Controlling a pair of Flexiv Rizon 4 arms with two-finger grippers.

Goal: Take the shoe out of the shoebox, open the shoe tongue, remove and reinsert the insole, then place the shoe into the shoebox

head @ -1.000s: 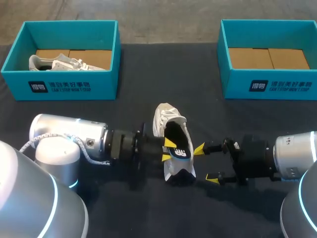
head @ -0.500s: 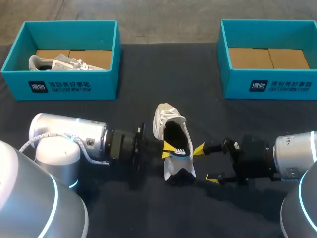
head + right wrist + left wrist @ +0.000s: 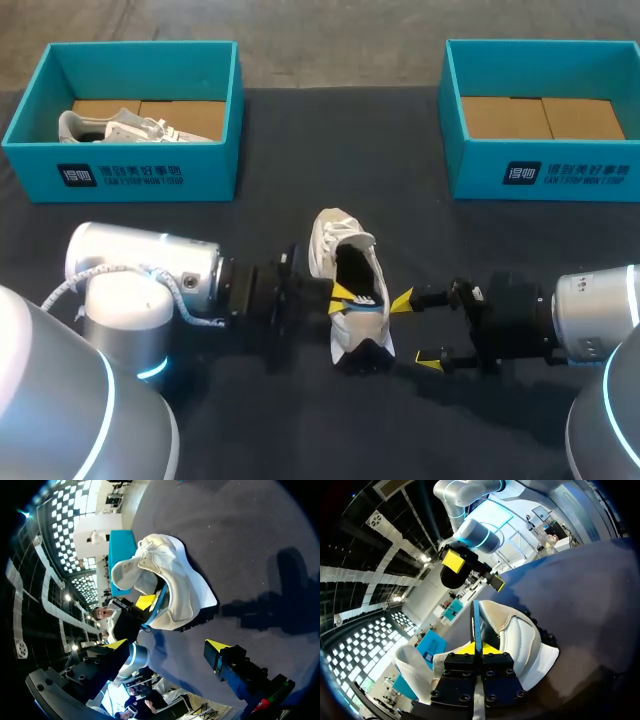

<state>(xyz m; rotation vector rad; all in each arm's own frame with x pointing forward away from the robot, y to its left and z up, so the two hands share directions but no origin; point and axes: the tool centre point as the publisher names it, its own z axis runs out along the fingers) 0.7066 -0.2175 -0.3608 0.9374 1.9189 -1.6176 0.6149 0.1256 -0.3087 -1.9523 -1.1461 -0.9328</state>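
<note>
Left gripper (image 3: 476,649) is clamped on the insole (image 3: 476,622) edge inside the shoe (image 3: 330,240); right gripper (image 3: 415,331) is spread wide, holding nothing, just beside it. Shoe sits mid-table, well apart from left shoebox (image 3: 120,175) and right shoebox (image 3: 545,172). Insole is likely thin, floppy and light: pinch near the edge, expect bending.

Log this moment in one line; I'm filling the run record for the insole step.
shoe: on table | left end effector: shut on insole at shoe opening | right end effector: open, beside shoe
</note>
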